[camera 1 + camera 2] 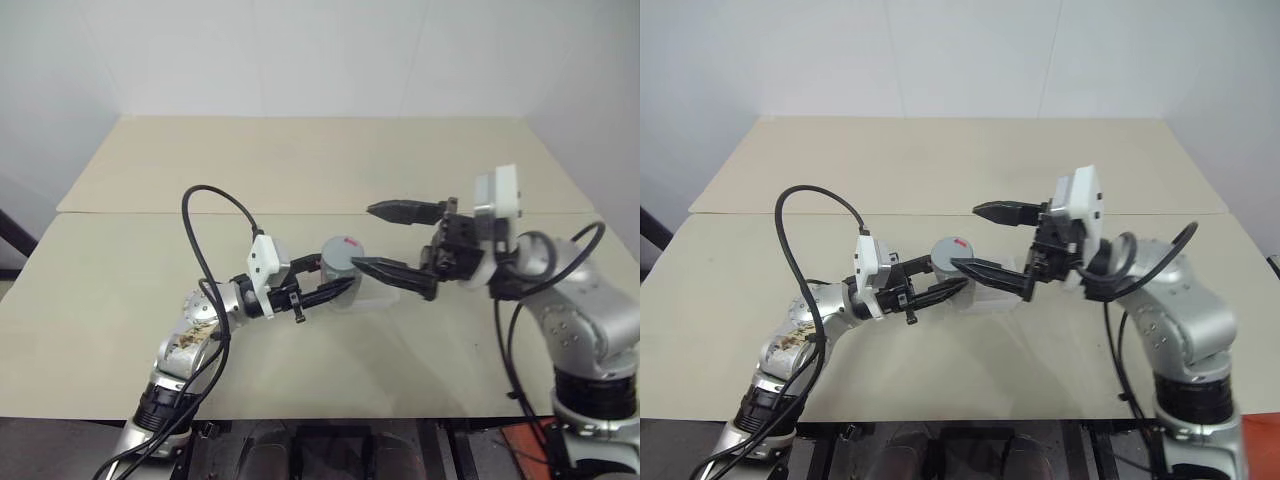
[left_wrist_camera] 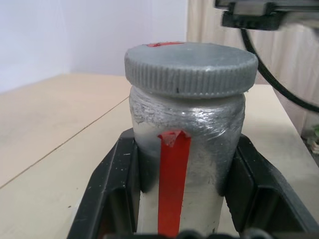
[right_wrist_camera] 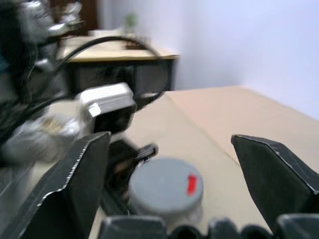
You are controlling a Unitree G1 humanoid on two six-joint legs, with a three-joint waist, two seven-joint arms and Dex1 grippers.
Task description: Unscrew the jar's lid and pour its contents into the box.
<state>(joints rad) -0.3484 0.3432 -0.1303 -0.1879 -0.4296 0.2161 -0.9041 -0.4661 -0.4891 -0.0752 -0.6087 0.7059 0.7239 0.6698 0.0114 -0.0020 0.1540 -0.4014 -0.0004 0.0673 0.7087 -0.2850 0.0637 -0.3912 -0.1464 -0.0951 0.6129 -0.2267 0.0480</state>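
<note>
The silvery jar [image 2: 199, 149] with a red stripe stands upright, raised a little off the table, with my left gripper [image 1: 335, 275] shut on its body. Its grey ribbed lid [image 2: 191, 67], which has a red mark on top, sits on the jar. My right gripper [image 1: 363, 236] is open wide just beside and above the lid [image 3: 167, 186], one finger [image 1: 400, 211] farther back and the other finger [image 1: 395, 272] nearer the front, neither touching it. The clear box [image 1: 992, 300] lies on the table just to the right of the jar, partly hidden. The contents are hidden inside the jar.
The beige table [image 1: 300, 160] runs far back to a white wall, with a seam across its middle. A black cable [image 1: 200, 230] loops up from my left arm. Another cable [image 1: 510, 340] hangs by my right arm.
</note>
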